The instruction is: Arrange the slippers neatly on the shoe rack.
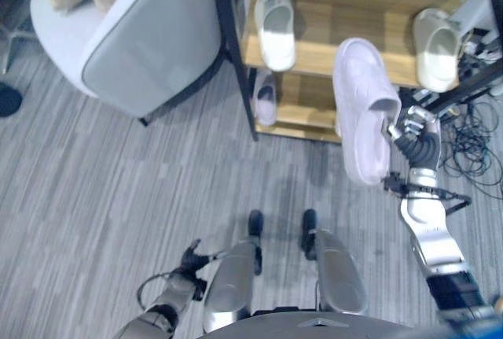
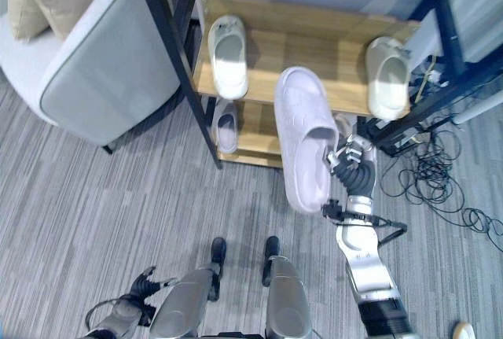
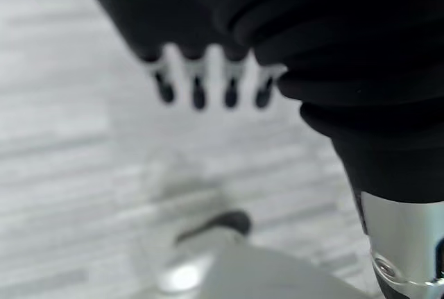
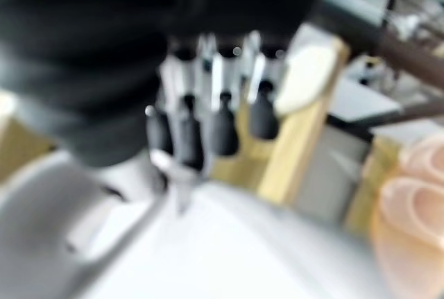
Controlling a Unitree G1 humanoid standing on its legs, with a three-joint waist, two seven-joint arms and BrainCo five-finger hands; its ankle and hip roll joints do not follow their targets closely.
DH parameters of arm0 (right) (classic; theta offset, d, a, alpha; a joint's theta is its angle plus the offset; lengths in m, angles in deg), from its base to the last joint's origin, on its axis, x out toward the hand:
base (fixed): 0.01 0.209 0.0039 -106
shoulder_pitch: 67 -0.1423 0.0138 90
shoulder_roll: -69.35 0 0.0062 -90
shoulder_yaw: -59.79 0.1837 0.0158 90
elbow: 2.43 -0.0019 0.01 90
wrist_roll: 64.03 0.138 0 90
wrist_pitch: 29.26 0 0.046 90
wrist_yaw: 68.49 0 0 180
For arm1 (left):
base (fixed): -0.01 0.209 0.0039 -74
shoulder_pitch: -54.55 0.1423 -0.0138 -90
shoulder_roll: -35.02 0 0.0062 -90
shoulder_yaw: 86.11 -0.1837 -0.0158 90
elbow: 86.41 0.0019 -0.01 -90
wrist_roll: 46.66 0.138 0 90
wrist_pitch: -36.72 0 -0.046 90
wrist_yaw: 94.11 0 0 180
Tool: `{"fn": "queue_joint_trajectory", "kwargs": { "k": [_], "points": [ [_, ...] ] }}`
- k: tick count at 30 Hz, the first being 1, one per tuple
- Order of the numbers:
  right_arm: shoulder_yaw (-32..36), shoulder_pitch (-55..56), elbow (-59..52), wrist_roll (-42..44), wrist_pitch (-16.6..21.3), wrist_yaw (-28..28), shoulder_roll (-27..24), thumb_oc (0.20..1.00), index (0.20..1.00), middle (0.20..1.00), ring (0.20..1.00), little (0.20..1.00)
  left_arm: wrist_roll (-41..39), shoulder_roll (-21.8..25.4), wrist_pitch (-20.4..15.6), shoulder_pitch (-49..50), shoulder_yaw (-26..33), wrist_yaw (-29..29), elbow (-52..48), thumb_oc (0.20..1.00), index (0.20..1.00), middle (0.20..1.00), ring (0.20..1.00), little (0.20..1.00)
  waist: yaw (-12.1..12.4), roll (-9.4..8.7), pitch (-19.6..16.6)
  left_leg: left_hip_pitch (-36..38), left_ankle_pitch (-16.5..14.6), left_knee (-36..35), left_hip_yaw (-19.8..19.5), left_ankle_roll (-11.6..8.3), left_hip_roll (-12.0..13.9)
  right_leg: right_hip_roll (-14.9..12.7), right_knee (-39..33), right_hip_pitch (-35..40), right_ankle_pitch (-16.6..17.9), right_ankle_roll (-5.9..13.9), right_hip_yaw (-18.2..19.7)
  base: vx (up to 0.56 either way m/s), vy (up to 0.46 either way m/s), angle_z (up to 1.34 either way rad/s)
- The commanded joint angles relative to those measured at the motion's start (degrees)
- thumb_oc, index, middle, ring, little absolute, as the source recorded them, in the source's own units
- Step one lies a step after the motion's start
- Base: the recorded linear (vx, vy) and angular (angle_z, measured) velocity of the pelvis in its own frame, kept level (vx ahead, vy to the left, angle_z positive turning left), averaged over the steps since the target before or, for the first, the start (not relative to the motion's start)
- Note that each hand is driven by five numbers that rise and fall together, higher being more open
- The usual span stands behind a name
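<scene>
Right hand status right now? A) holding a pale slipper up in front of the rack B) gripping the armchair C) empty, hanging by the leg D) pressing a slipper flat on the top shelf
A: the right hand grips the pale slipper, raised before the shoe rack.

Landmark is the shoe rack (image 1: 346, 20), wooden shelves in a black frame. Your right hand (image 1: 415, 136) sits just in front of the rack's right half, fingers curled on the edge of a pale lilac slipper (image 1: 364, 107); the slipper hangs in the air, toe pointing at the rack, overlapping the upper shelf's front edge. On that upper shelf you've got a white slipper (image 1: 275, 27) at the left end and a cream slipper (image 1: 436, 46) at the right end. A second lilac slipper (image 1: 266, 96) lies on the lower shelf, left side. Grey armchair (image 1: 141, 32) stands left of the rack. Left hand (image 1: 191, 259) hangs low, well in front of the rack over the grey plank floor (image 1: 102, 189).
</scene>
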Motion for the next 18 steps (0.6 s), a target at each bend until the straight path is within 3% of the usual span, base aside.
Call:
{"fn": "queue_joint_trajectory", "kwargs": {
  "k": [1,4,5,6,8,10,13,14,15,16,17,18],
  "points": [
    [1.9,-5.2,-1.7,-1.8,2.9,-1.5,-3.7,0.2,0.2,0.2,0.2,0.2,0.8,-0.1,-0.3,2.3,0.0,-0.1,-2.3,1.0,1.0,1.0,1.0,1.0,0.4,0.73,0.0,6.1,-8.4,1.1,1.1,-2.03,2.2,-0.6,-5.2,1.4,1.9,-0.33,-1.5,0.12,-0.088,-0.46],
    [1.1,-5.0,-1.6,-1.9,2.3,-1.5,-4.2,0.2,0.2,0.2,0.2,0.2,1.3,0.0,0.0,3.0,0.0,0.6,-1.9,1.0,1.0,1.0,1.0,1.0,0.2,0.52,-0.6,8.1,-9.8,0.7,2.0,-2.89,3.0,-0.2,-11.6,0.4,3.2,0.18,-2.7,0.23,-0.216,-0.47],
    [1.5,-2.5,-3.1,-1.5,2.5,-2.0,-4.9,0.2,0.2,0.2,0.2,0.2,3.0,0.0,-0.5,3.6,-0.4,0.2,-2.7,1.0,1.0,1.0,1.0,1.0,-0.7,0.16,-0.9,7.0,-11.7,5.5,2.0,-3.73,3.4,1.4,-12.9,2.5,1.9,-1.24,0.4,0.23,-0.333,-0.38],
    [1.9,-2.0,-3.8,-1.1,3.0,-2.2,-5.5,0.2,0.2,0.2,0.2,0.2,3.4,0.1,-0.8,3.9,-0.9,-0.1,-3.8,1.0,1.0,1.0,1.0,1.0,-0.9,0.11,-0.7,4.8,-10.4,11.3,2.3,-4.6,4.5,2.6,-12.6,3.3,1.1,-2.6,0.6,0.16,-0.33,0.04],
    [2.0,-1.3,-5.0,-0.7,3.5,-2.2,-6.7,0.2,0.2,0.2,0.2,0.2,1.0,0.2,-1.6,3.5,-1.1,-0.4,-8.3,1.0,1.0,1.0,1.0,1.0,-0.3,0.5,1.6,-3.2,-5.0,26.9,0.6,-5.9,6.5,4.8,-12.0,5.0,-0.6,-5.75,0.2,-0.02,-0.24,0.51],
    [2.5,-2.2,-5.8,-0.4,3.6,-1.5,-7.1,0.2,0.2,0.2,0.2,0.2,-0.8,0.6,-2.0,2.4,-1.7,-1.0,-10.5,1.0,1.0,1.0,1.0,1.0,0.3,0.04,3.4,-9.3,-3.5,32.7,-0.2,-5.69,7.3,5.8,-12.5,6.4,-2.4,-7.02,-0.8,0.01,-0.202,0.34],
    [2.1,-3.7,-6.2,0.9,4.0,-1.0,-6.7,0.2,0.2,0.2,0.2,0.2,-2.6,0.7,-2.6,0.8,-1.6,-2.0,-11.4,1.0,1.0,1.0,1.0,1.0,1.7,-0.75,3.9,-13.4,-4.2,21.4,0.3,-5.66,7.2,5.7,-13.4,7.5,-3.4,-6.24,-1.1,0.14,-0.031,-0.09],
    [2.1,-3.7,-6.1,0.9,4.1,-1.0,-6.7,0.2,0.2,0.2,0.2,0.2,-2.6,0.7,-2.6,0.8,-1.6,-2.0,-11.4,1.0,1.0,1.0,1.0,1.0,1.7,-0.9,4.0,-13.2,-4.1,21.1,0.4,-5.64,7.1,5.6,-13.3,7.5,-3.4,-6.22,-1.0,0.16,0.085,0.14],
    [1.5,-4.4,-6.3,1.3,4.3,-1.0,-6.6,0.2,0.2,0.2,0.2,0.2,-3.0,0.7,-2.6,0.4,-1.7,-2.0,-11.6,1.0,1.0,1.0,1.0,1.0,2.6,-0.63,4.1,-13.8,-1.0,14.9,-0.6,-6.37,7.7,6.2,-12.9,7.4,-3.8,-6.16,-0.8,0.21,0.115,0.05],
    [0.3,-6.2,-6.5,1.0,4.4,-0.9,-6.8,0.2,0.2,0.2,0.2,0.2,-3.4,1.2,-2.3,-0.5,-2.0,-1.8,-10.6,1.0,1.0,1.0,1.0,1.0,4.9,-1.0,4.4,-14.3,5.7,3.3,-3.7,-7.67,9.2,7.0,-11.8,7.7,-5.0,-5.75,-0.1,0.31,0.199,-0.11],
    [0.0,-6.0,-7.3,0.7,4.4,-2.4,-7.2,0.2,0.2,0.2,0.2,0.2,-3.1,0.7,-2.2,-0.3,-1.3,-1.6,-9.0,1.0,1.0,1.0,1.0,1.0,4.8,-0.81,3.8,-12.6,5.8,-1.3,-4.2,-7.48,10.0,7.3,-10.2,7.3,-6.2,-5.37,0.4,0.28,0.192,-0.29],
    [-0.3,-5.9,-7.9,0.1,4.4,-2.9,-7.3,0.2,0.2,0.2,0.2,0.2,-3.0,0.5,-2.2,-0.7,-1.0,-1.7,-7.4,1.0,1.0,1.0,1.0,1.0,4.6,-0.96,4.1,-12.7,6.5,-0.5,-4.3,-7.85,9.7,7.3,-8.3,6.7,-6.1,-5.28,0.6,0.18,0.185,-0.39]
  ]
}}
